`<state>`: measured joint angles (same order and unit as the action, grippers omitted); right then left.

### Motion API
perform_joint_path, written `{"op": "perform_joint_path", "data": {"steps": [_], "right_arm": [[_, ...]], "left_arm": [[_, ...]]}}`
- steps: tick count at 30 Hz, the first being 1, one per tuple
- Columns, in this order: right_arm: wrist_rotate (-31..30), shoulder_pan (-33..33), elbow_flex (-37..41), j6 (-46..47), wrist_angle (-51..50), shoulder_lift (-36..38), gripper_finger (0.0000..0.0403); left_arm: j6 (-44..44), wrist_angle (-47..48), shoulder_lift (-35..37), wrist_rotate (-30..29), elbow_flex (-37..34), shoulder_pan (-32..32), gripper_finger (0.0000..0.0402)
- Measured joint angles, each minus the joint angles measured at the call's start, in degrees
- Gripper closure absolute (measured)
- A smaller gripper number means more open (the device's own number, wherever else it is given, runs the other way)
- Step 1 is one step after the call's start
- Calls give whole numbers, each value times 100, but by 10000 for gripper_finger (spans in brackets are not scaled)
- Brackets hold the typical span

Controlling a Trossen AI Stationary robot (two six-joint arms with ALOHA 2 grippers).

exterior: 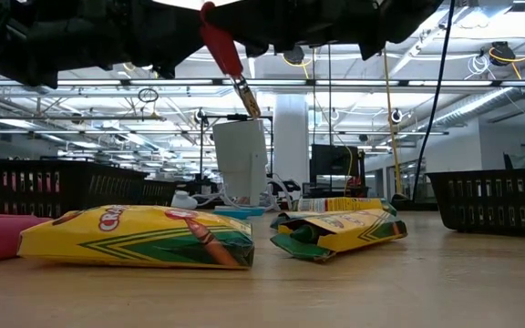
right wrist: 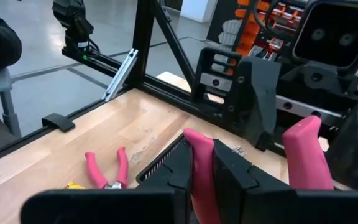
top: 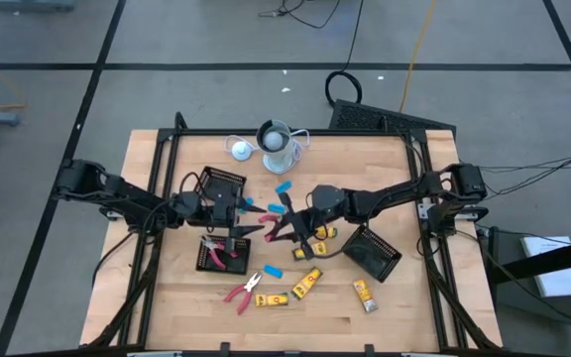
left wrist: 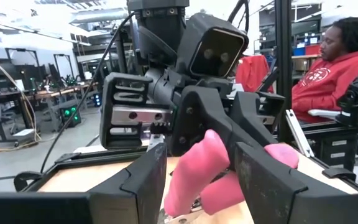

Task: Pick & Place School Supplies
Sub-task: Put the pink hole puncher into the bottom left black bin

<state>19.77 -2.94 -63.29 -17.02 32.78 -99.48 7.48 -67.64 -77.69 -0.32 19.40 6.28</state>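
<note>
Both grippers on 1 pair of red pliers (top: 274, 224) mid-table: left gripper (top: 238, 230) fingers spread around the handles, right gripper (top: 287, 220) pinching 1 handle

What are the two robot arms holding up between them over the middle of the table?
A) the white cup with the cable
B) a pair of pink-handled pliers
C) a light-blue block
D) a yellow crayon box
B: the right claw is shut on one handle of the pink-handled pliers, and the left claw sits around the handles from the other side.
</note>
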Motion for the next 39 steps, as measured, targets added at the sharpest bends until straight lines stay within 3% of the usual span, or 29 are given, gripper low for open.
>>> {"op": "perform_joint_path", "data": {"steps": [15, 19, 26, 39], "right_arm": [[4, 0, 0, 5, 4, 0, 376], [4, 0, 0, 6, 1, 0, 376], [-85, 8, -4, 161, 38, 4, 376], [-256, 1, -7, 137, -141, 4, 368]], "left_arm": [[-26, 187, -153, -127, 294, 0, 213], [-5, -38, -391, -180, 293, 2, 243], [394, -83, -446, -347, 291, -2, 345], [578, 147, -444, -419, 290, 17, 349]]}}
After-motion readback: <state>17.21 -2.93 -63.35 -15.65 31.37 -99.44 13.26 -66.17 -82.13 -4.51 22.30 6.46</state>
